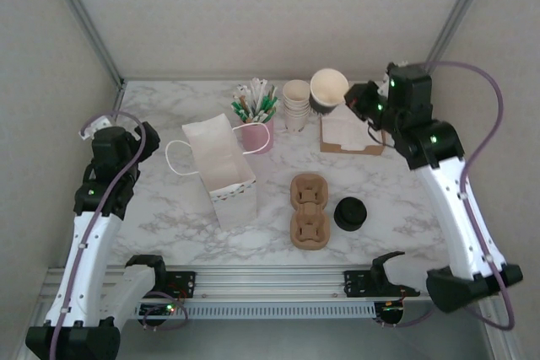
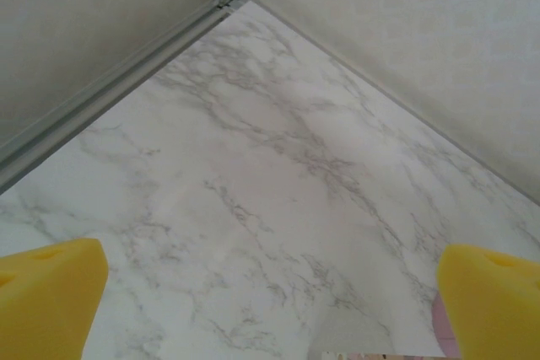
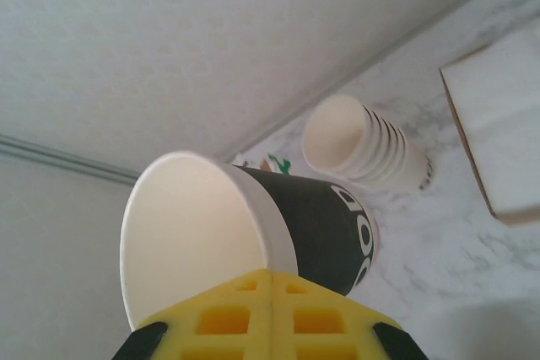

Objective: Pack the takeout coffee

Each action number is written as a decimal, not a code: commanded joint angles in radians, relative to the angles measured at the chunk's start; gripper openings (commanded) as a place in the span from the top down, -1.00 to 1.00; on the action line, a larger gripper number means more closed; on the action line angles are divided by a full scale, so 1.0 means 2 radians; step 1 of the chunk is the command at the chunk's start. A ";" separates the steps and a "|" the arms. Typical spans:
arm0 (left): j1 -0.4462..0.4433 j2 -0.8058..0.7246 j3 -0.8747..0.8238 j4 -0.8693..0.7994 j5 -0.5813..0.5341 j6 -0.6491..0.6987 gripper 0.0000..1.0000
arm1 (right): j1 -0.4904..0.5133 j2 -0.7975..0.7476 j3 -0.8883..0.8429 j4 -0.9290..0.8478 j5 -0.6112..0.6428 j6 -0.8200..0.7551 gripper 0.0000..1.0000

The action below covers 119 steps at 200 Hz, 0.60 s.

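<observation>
No lidded cream cup, the takeout coffee, is in view. My right gripper point(image 3: 272, 280) is shut on the rim of a lidless paper cup point(image 3: 202, 225) with a black outer wall, white lettering and a cream inside. The top view shows that cup point(image 1: 329, 88) held tilted above the table's back right, beside my right gripper point(image 1: 359, 100). A brown cardboard carrier point(image 1: 309, 210) lies flat near the front middle. My left gripper point(image 2: 270, 292) is open over bare marble at the far left point(image 1: 148, 137), its yellow fingers point(image 2: 51, 297) wide apart.
A pile of black lids point(image 1: 350, 213) sits right of the carrier. A white paper bag point(image 1: 221, 170) stands left of centre. At the back are a pink cup of stirrers point(image 1: 256, 115), a stack of lidless cream cups point(image 1: 296, 103) and a brown napkin holder point(image 1: 348, 132).
</observation>
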 commanded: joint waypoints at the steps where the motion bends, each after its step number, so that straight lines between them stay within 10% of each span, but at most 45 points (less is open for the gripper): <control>1: 0.005 -0.022 0.004 -0.068 -0.035 -0.062 -1.00 | 0.005 -0.053 -0.057 -0.021 0.009 0.013 1.00; 119: 0.005 -0.081 -0.079 -0.114 0.025 -0.166 -0.85 | 0.164 -0.104 -0.223 0.025 -0.007 0.059 1.00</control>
